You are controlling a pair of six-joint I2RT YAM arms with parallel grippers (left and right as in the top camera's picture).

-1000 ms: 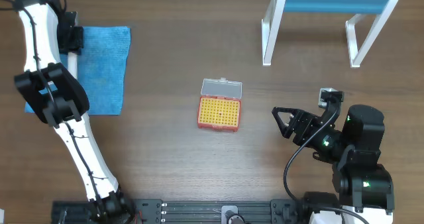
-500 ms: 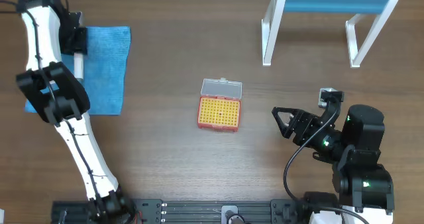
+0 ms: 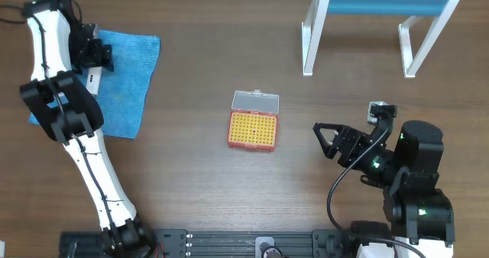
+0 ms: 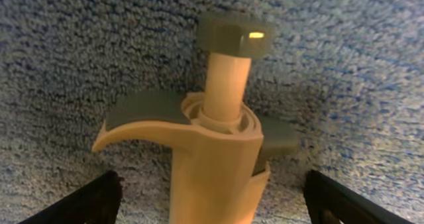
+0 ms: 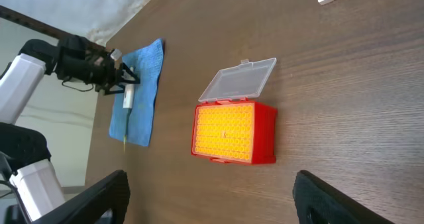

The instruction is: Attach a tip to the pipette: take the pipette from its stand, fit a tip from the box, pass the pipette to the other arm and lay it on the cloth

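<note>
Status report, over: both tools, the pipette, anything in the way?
Left tool open, straddling pipette. Pipette lying on blue cloth. Right tool open, empty, apart from tip box. Nothing in the way.

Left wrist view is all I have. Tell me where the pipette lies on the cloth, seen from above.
Observer: The pipette lies along the left part of the cloth, with the left pincer over it.
Operator: Report the other arm.
Observer: The right pincer is open and empty on the right of the table, far from the cloth.
Operator: Now the box.
Observer: The tip box stands at the middle of the table, lid open.
</note>
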